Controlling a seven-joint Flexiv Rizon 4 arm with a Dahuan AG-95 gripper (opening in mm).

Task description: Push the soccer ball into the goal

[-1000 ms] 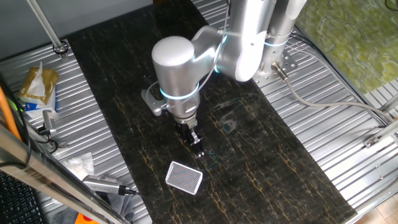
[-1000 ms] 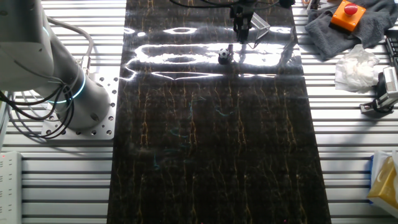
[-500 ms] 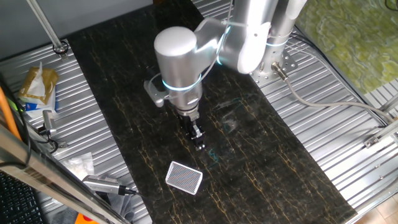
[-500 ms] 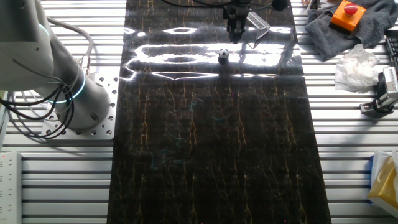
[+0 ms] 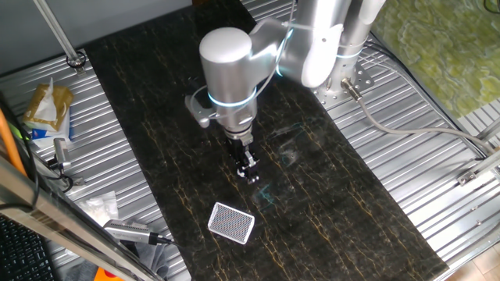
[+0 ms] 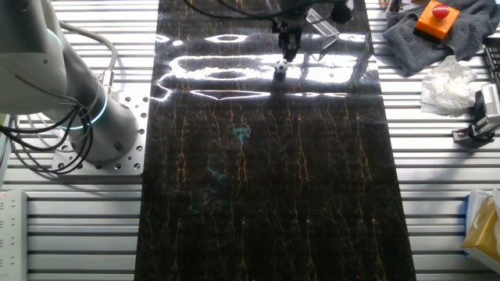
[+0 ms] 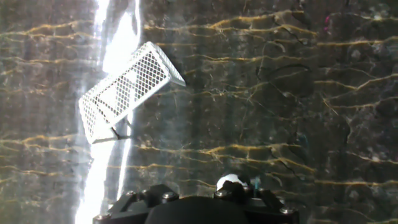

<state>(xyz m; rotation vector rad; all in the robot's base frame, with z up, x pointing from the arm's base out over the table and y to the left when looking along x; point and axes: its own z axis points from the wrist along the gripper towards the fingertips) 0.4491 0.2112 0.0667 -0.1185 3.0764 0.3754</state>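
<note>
A dark, gold-veined marble tabletop [image 6: 273, 195] lies on ribbed metal; one soccer ball [image 6: 280, 68] sits just beside the tool [image 6: 288, 51], apart from one goal [image 5: 231, 222]; tool's spread cannot be told.

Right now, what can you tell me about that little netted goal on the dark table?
The goal is a small white-rimmed frame with rounded corners, filled with fine mesh netting that looks grey from the fixed view and white in the hand view. It appears to be thin wire or plastic. It sits alone on the dark, gold-veined table, turned at an angle to the edges. Nothing touches it; the gripper is apart from it.
</note>
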